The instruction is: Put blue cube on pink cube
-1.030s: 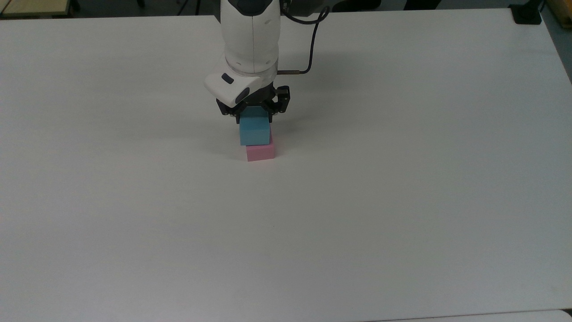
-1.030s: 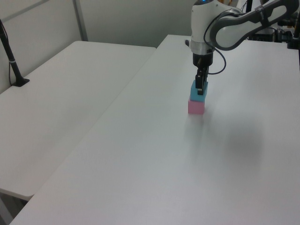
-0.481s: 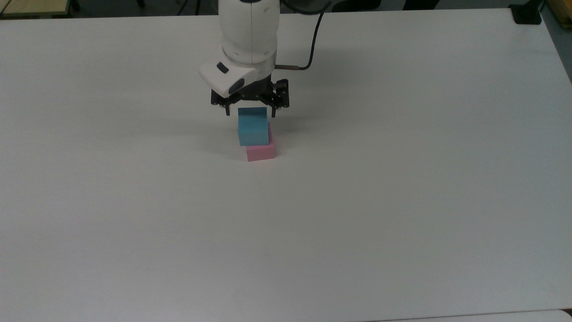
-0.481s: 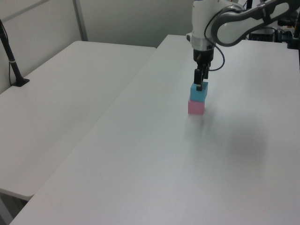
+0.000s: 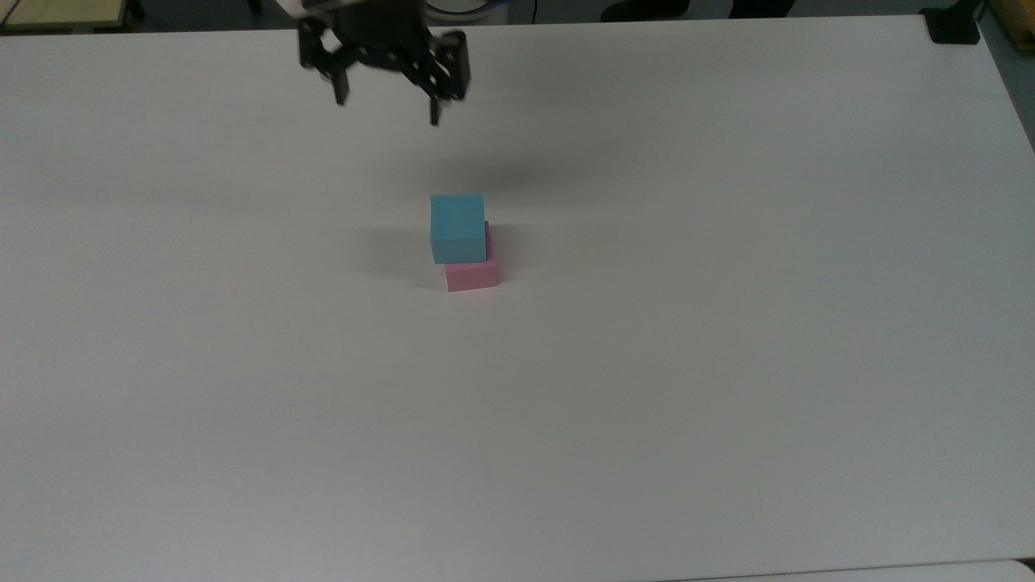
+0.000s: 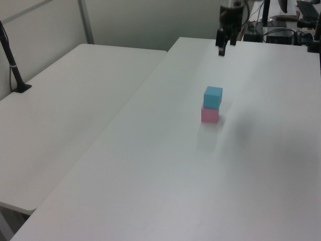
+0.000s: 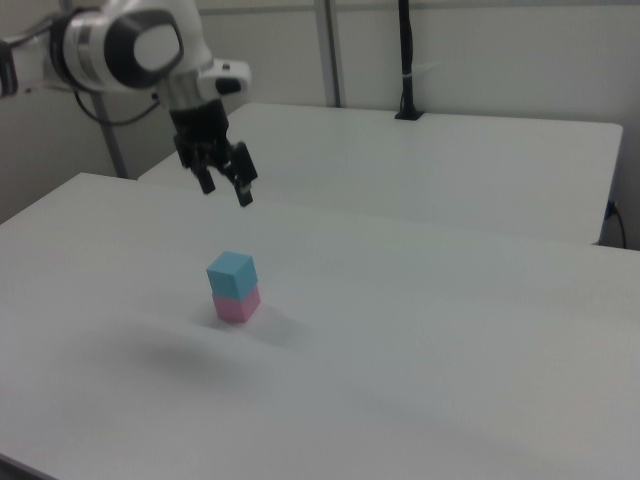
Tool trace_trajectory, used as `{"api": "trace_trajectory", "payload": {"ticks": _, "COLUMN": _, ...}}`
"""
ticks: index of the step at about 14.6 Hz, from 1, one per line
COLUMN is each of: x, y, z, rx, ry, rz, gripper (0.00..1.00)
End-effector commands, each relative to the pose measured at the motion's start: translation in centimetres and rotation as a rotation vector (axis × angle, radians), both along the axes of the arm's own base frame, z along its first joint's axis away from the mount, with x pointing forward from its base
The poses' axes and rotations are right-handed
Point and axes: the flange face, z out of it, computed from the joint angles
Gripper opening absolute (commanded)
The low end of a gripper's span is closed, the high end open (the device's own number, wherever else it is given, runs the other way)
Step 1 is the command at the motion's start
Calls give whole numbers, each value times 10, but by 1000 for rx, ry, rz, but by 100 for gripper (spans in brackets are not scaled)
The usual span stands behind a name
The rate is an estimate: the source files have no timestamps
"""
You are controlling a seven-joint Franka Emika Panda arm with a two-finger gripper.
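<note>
Up above the white table (image 5: 728,364) hangs the pincer (image 5: 386,109), its two dark fingers (image 5: 340,89) spread wide with nothing between them — empty, by every look of it. Well below it and well apart from it, toward the near side in the top view, sits the blue cube (image 5: 458,228), resting on the pink cube (image 5: 471,273). From the pincer's place the little stack lies down and slightly toward the top view's right; in the right view the same pincer (image 7: 226,188) hovers above and to the right view's left of the blue cube (image 7: 232,273), with clear air between them. In the left view the pincer (image 6: 224,44) is up near the far end of the table, and the blue cube (image 6: 213,97) stands on the pink cube (image 6: 209,115) nearer the camera. The blue one is not squared up on the pink one — in the top view it sits shifted toward the top view's left and far side, so a strip of pink shows along the right and the near face shows below. It looks level, though, and I see no tilt. By my reckoning the job is as good as done: blue is on pink, released, standing by itself. What is left, if anything, is only for the arm to get clear of the stack.
</note>
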Motion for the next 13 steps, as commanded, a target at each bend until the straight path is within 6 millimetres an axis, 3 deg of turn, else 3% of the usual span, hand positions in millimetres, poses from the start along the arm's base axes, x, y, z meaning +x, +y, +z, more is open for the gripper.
{"api": "trace_trajectory", "payload": {"ticks": 1, "x": -25, "y": -38, "z": 62, "rx": 53, "ry": -39, "rz": -84, "gripper": 100}}
{"api": "trace_trajectory", "payload": {"ticks": 4, "x": -44, "y": -58, "z": 88, "rx": 59, "ry": -71, "rz": -15, "gripper": 100}}
{"api": "trace_trajectory", "payload": {"ticks": 7, "x": -47, "y": -63, "z": 88, "rx": 63, "ry": -63, "rz": 91, "gripper": 100}}
{"api": "trace_trajectory", "payload": {"ticks": 13, "x": -44, "y": -58, "z": 83, "rx": 79, "ry": -48, "rz": 97, "gripper": 100}}
